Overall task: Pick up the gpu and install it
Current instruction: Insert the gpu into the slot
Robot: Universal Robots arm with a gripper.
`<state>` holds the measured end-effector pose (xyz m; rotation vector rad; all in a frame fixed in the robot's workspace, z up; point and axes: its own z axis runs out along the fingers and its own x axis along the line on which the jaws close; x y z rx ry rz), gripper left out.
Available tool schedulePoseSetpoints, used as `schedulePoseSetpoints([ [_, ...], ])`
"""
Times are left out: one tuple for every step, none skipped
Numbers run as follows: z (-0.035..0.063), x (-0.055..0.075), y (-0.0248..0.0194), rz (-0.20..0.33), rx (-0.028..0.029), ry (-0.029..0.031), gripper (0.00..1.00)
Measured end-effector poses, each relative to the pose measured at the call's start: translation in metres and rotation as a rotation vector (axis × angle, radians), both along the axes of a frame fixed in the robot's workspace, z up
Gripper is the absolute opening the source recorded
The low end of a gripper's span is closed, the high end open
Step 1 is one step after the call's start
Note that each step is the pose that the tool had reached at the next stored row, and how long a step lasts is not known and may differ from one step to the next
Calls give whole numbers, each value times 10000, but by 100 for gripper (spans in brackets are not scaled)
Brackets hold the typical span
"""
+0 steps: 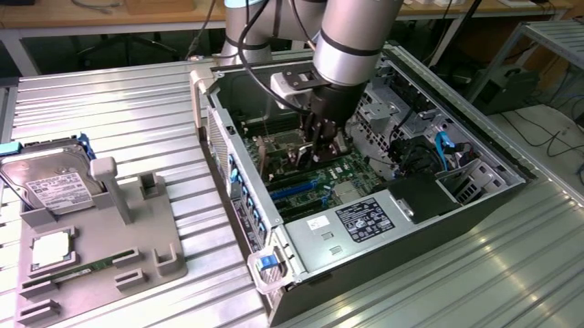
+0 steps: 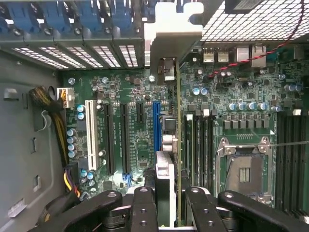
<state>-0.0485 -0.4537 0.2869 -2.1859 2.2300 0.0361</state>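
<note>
The gpu [image 2: 173, 36] stands edge-on between my fingers inside the open computer case [image 1: 232, 171]. Its silver bracket reaches toward the case's rear slot openings, and its thin edge runs down over the motherboard [image 2: 130, 96] just beside the blue expansion slot [image 2: 156, 121]. My gripper [image 2: 171, 212] is shut on the card, one black finger [image 2: 144, 208] on each side. In the exterior view the gripper [image 1: 315, 147] hangs low in the case with the gpu [image 1: 294, 156] near the board. Whether the card sits in a slot I cannot tell.
On the exterior view's left, a grey fixture [image 1: 100, 239] holds a silver hard drive [image 1: 50, 181], a processor chip [image 1: 50, 249] and a green memory stick [image 1: 78, 271]. The power supply [image 1: 365, 222], drive cages [image 1: 401, 109] and cables crowd the case around the gripper.
</note>
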Motion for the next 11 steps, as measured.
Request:
schedulePoseSetpoints([
  [-12, 0, -1, 4, 1, 0, 28],
  [-19, -1, -8, 5, -3, 3, 28],
  [-27, -1, -21, 6, -3, 4, 28],
  [-34, -1, -32, 6, -2, 4, 28],
  [-41, -1, -41, 6, -1, 4, 28],
  [-50, -1, -47, 6, 1, 3, 28],
  [-59, -4, -48, 4, 2, 2, 28],
  [-66, -12, -49, 5, 1, 3, 28],
  [-73, -23, -49, 5, 0, 7, 28],
  [-79, -32, -49, 5, 0, 10, 28],
  [-86, -34, -49, 6, 0, 13, 28],
])
